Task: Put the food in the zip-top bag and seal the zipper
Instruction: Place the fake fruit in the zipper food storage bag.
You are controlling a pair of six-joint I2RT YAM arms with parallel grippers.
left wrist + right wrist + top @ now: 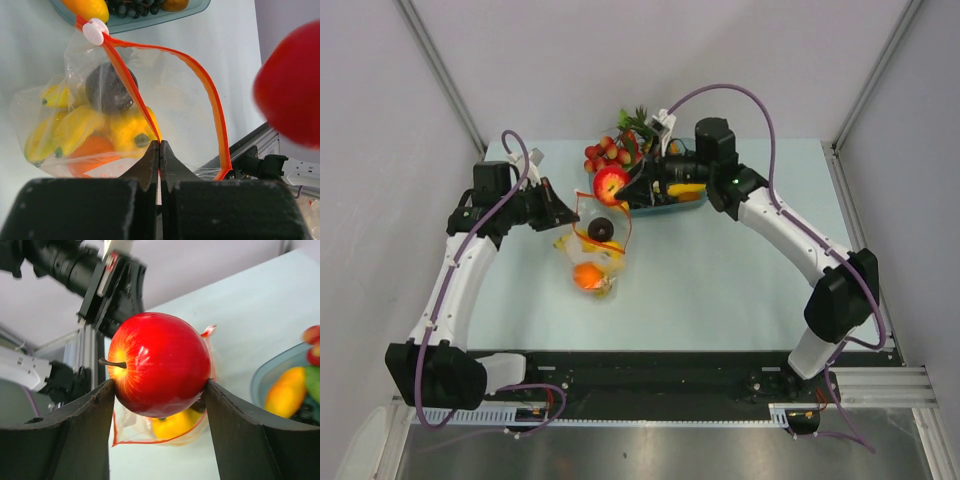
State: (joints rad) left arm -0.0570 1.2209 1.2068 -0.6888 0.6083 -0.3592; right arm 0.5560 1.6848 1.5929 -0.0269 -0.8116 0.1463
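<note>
One red apple (160, 362), clamped between the wide-spread right fingers (85, 435), raised near the open mouth of the zip-top bag (75, 60). Bag lies on the bench (740, 280), holding banana bunch (75, 130) and orange (90, 147); its zipper (210, 95) pinched in the fully closed left fingers (150, 162).

This is looking like a robotics lab booth: plain white panels (620, 50) and aluminium struts (440, 72) at upper left are enclosing a pale table (720, 290).

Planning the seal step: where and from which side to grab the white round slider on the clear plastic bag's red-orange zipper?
Likely pinch the slider across the zipper, from above: a raised knob at its end by the blue plastic tray, with the shut left gripper holding that strip taut.
</note>
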